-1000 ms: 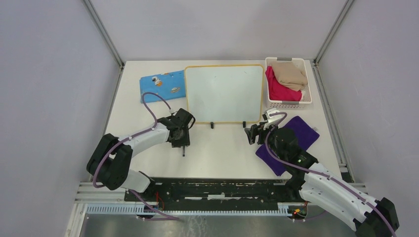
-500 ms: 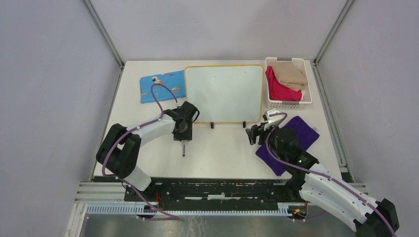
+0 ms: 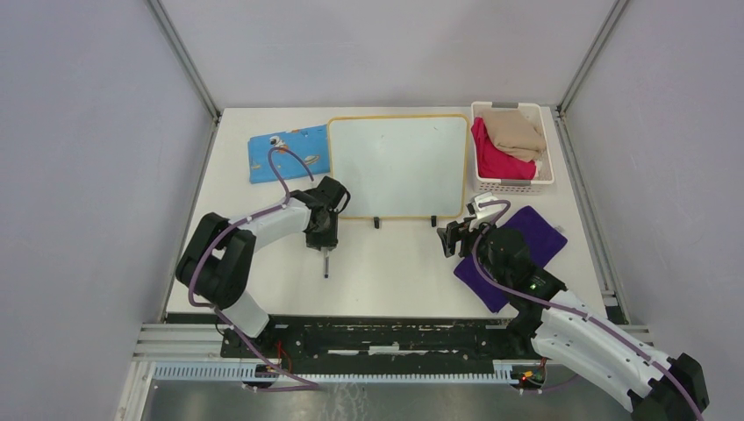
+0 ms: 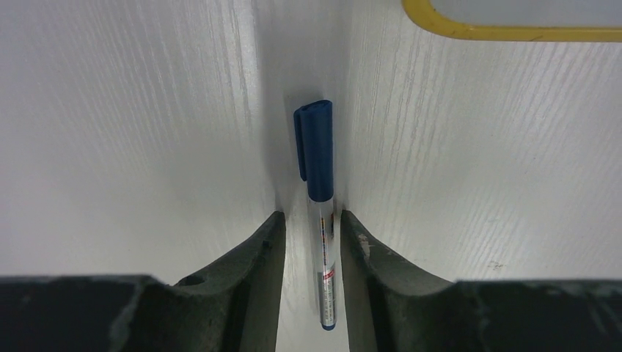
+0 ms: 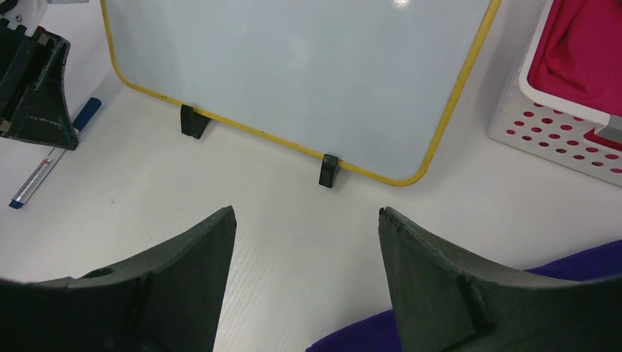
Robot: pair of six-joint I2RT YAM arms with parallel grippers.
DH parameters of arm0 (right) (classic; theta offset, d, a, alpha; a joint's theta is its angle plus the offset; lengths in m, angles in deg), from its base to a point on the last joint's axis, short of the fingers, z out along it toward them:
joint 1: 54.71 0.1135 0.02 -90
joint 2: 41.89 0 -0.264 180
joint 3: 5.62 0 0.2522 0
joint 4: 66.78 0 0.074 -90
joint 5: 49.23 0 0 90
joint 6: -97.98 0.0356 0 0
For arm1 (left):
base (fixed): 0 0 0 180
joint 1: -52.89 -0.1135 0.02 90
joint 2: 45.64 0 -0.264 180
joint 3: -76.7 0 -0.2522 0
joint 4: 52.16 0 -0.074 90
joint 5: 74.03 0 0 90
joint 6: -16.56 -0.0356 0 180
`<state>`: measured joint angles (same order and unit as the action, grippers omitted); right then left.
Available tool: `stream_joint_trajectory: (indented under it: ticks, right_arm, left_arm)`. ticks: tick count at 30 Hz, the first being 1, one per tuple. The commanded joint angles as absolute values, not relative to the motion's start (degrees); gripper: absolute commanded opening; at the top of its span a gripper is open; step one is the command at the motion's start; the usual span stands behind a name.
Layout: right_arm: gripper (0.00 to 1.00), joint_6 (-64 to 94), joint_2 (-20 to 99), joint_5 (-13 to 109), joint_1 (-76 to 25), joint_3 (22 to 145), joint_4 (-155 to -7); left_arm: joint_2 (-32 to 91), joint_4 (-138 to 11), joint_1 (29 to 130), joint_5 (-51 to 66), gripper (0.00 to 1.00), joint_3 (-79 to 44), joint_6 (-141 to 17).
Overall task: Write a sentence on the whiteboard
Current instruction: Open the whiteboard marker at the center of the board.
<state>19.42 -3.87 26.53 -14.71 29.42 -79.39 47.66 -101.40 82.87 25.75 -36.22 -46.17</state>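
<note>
Left wrist — left claw (image 4: 310,217) parted astride marker (image 4: 317,158) | whiteboard (image 4: 513,32) near, ahead | right claw (image 5: 306,211) parted

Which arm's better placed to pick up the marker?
Left. The left gripper straddles the capped blue marker lying on the table, jaws either side. The right gripper hangs open and empty by the whiteboard, away from it.

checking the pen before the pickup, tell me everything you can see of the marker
The marker is a slim pen with a dark blue clip cap, fitted on, a pale printed barrel and a small blue end plug. It lies flat on the white table, cap pointing towards the whiteboard rim. The left hand straddles its barrel, fingers apart; whether either finger touches it is unclear.
</note>
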Motion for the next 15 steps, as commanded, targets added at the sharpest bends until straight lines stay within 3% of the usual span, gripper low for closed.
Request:
stream_joint_trajectory:
  ticks: [1,8,15]
  right_arm:
    - [0.77,18.6,-4.8,25.2,-14.6,32.3,-78.3]
    - [0.76,18.6,-5.3,24.9,-14.6,32.4,-78.3]
    - [0.76,18.6,-5.1,24.8,-14.6,32.4,-78.6]
  left_arm:
    - [49.2,-100.2,82.7,23.8,0.39,-35.6,-49.0]
    - [49.4,-99.4,82.7,23.5,0.32,-38.3,-48.9]
    - [47.6,-98.6,82.7,23.4,0.16,-40.1,-48.4]
